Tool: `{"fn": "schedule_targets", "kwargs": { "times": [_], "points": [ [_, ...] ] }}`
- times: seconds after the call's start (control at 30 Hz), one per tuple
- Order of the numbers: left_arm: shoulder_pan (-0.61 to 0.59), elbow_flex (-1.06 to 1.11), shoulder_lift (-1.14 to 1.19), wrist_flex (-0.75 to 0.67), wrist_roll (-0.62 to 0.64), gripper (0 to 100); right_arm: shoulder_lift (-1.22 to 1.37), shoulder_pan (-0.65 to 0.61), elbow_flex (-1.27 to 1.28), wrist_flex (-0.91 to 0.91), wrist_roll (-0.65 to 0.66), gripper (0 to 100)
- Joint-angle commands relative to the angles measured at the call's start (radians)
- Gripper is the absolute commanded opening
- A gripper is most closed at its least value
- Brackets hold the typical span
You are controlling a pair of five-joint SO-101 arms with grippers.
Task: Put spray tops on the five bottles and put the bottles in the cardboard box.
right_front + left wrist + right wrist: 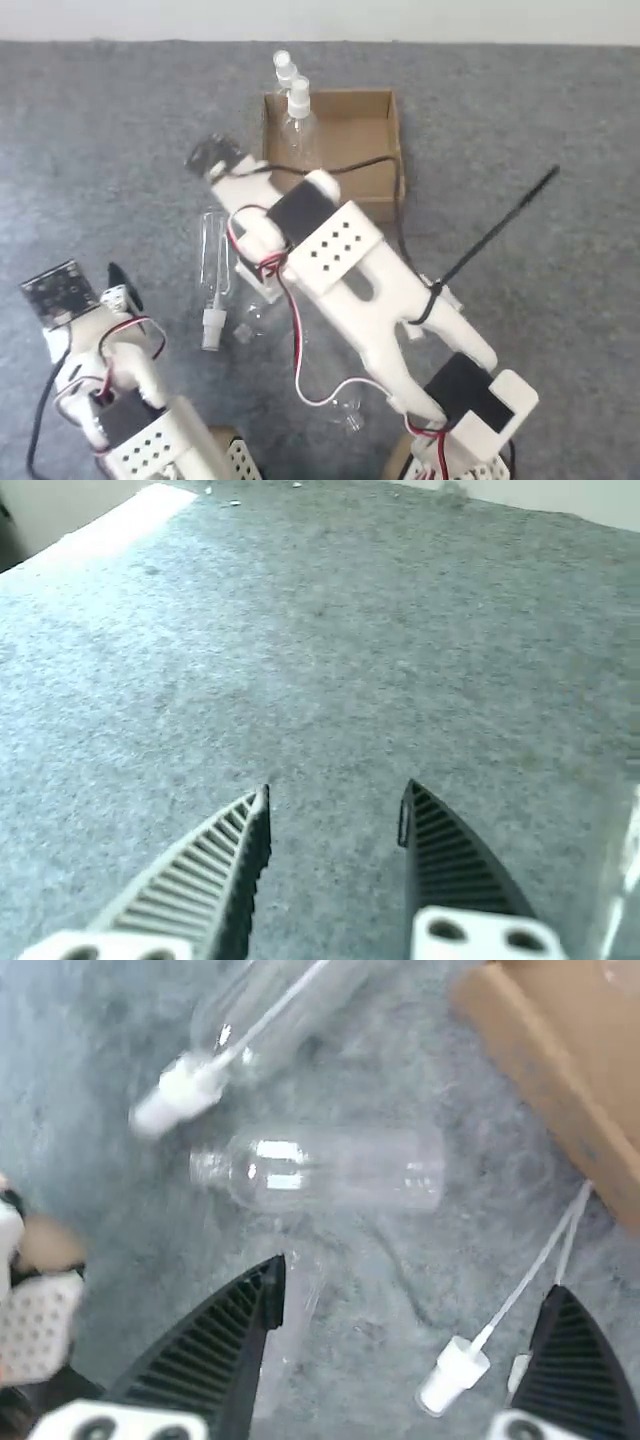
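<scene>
Bottle lies flat, spray top seemingly attached, pointing away from cardboard box.

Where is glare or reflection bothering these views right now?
Right wrist view: bright glints on the uncapped bottle before the right gripper. Left wrist view: a washed-out light patch on the far carpet. High view: even light, thin glints on the capped bottle.

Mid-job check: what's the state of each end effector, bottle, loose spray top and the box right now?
left end effector: open, empty
right end effector: open, empty
uncapped bottle: lying, no top
capped bottle: lying on carpet, top on
loose spray top: lying on carpet, unattached
boxed bottle: upright, top on
cardboard box: open
</scene>
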Motion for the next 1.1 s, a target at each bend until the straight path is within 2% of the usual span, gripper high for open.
{"fn": "schedule_targets", "kwargs": {
  "times": [0.0, 0.33, 0.5, 0.8, 1.07],
  "points": [
    [-0.020, 0.005, -0.015, -0.026, -0.005, 20, -0.062, -0.047, 0.075, -0.070, 0.121, 34.9],
    [-0.020, 0.010, -0.015, -0.026, -0.005, 20, -0.061, -0.093, 0.272, -0.272, 0.494, 35.0],
    [-0.020, 0.018, -0.015, -0.026, -0.005, 20, -0.061, -0.113, 0.342, -0.306, 0.629, 35.0],
    [-0.020, 0.022, -0.015, -0.031, -0.005, 20, 0.002, -0.139, 0.417, -0.433, 0.724, 35.1],
    [-0.020, 0.024, -0.015, -0.031, -0.005, 20, 0.236, -0.093, 0.282, -0.441, 0.736, 34.8]
  ]
}}
